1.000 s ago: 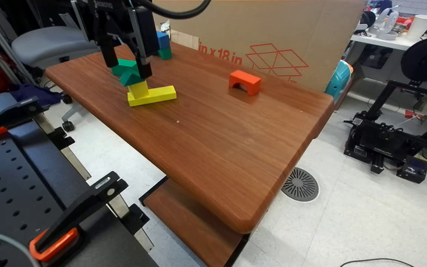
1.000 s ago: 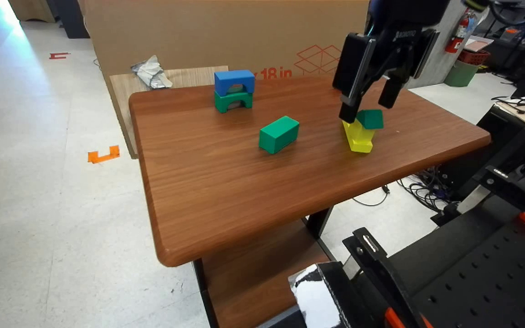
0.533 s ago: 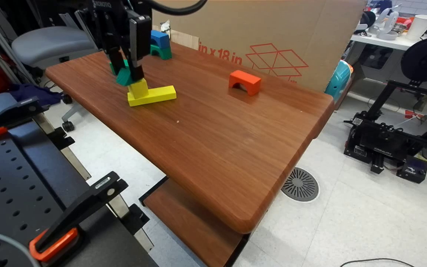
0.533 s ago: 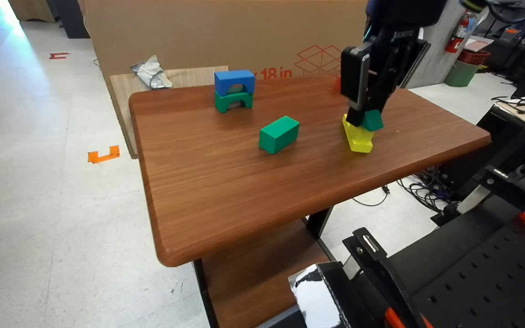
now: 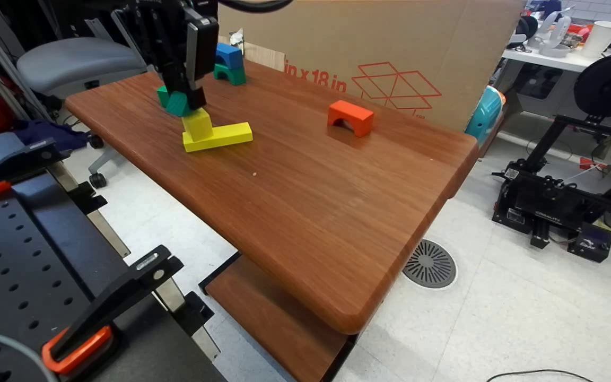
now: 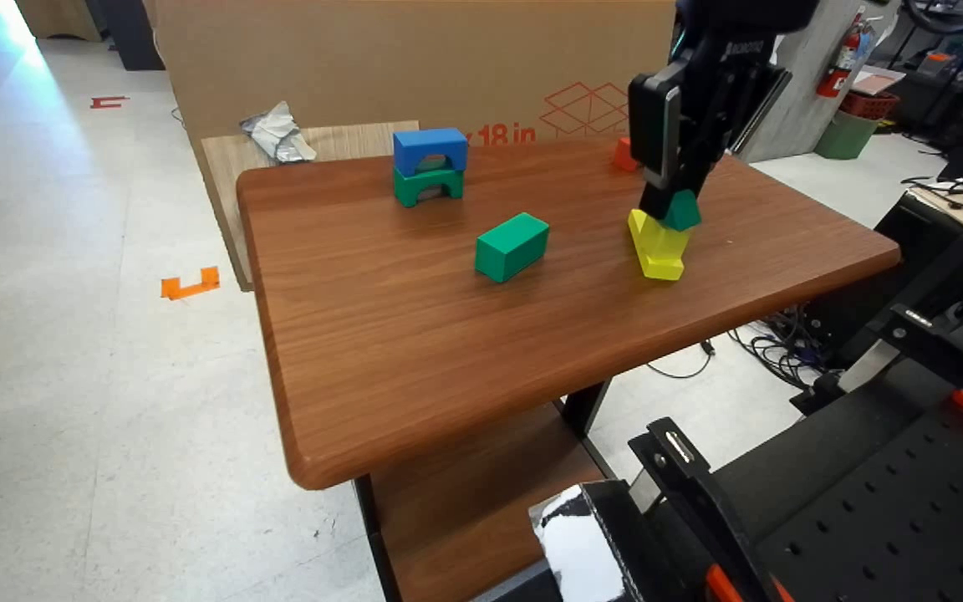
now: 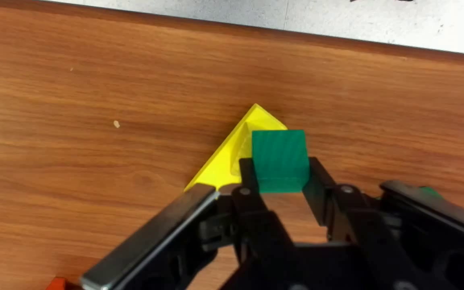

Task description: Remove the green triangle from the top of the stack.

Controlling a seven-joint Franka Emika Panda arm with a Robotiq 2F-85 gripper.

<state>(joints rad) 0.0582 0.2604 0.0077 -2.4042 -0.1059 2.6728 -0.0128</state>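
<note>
One green triangle (image 7: 281, 159) has risen, gripped by one claw (image 7: 280, 173) over two yellow blocks (image 5: 204, 133).

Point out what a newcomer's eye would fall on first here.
Probably the green triangle, vivid in the wrist view, gripped in the end effector over the yellow blocks. Next might come the bright orange arch, standing on the brown table toward the cardboard in an exterior view. The blue arch, set on a green arch near the table's edge, could follow.
</note>
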